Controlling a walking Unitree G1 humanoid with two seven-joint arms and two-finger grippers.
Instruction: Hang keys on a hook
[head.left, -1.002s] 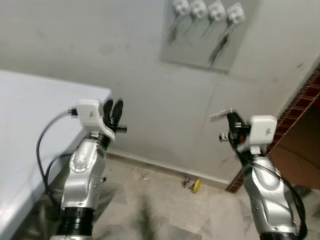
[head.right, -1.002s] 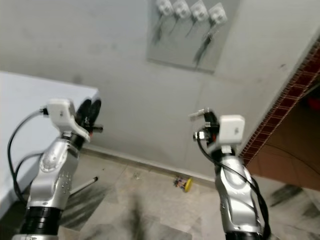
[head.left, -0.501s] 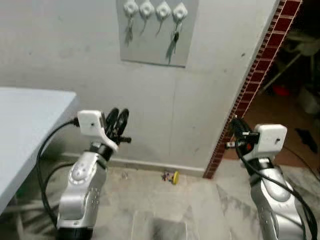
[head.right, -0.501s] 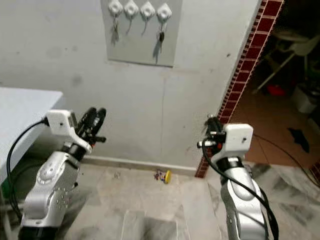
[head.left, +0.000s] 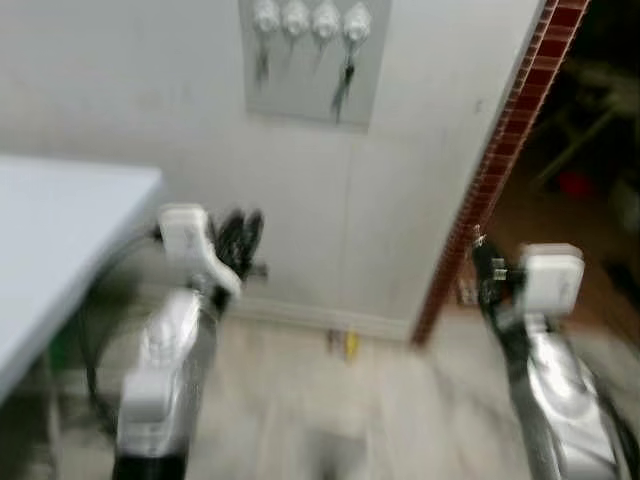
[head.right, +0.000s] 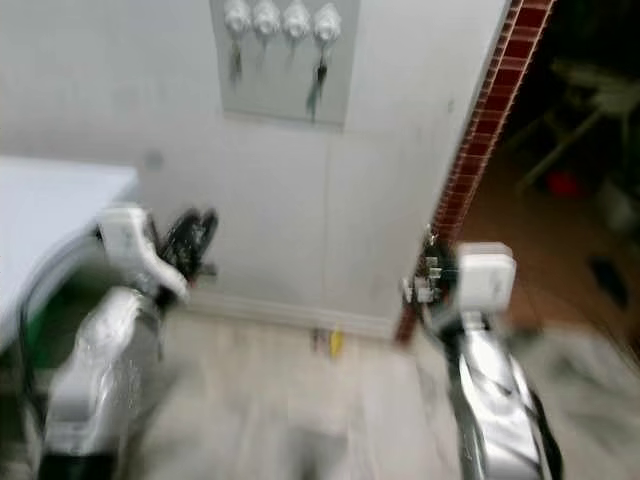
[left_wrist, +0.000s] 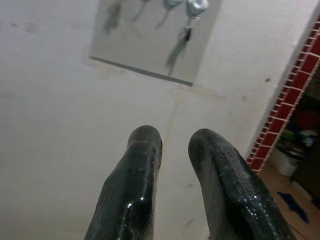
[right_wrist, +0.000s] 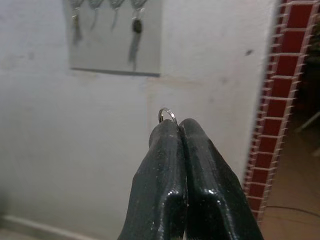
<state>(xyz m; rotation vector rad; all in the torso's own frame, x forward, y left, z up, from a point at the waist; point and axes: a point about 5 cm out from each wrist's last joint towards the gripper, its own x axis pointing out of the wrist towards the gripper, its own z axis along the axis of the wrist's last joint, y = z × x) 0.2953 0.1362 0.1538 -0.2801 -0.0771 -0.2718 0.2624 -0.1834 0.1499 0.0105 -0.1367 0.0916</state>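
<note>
Clenching a key ring (right_wrist: 167, 114), the right end effector (right_wrist: 178, 125) (nearer arm) faces the hook board (right_wrist: 116, 35) toward eleven o'clock; left end effector (left_wrist: 172, 142) released.

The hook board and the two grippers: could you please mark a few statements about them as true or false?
1. The right gripper is shut on a key ring. True.
2. The left gripper holds a bunch of keys. False: its fingers stand apart with nothing between them.
3. The hook board is fixed to the wall above the grippers. True.
4. Every hook on the board is bare. False: keys already hang from some.
5. A white table stands on the robot's right. False: it is on its left.
</note>
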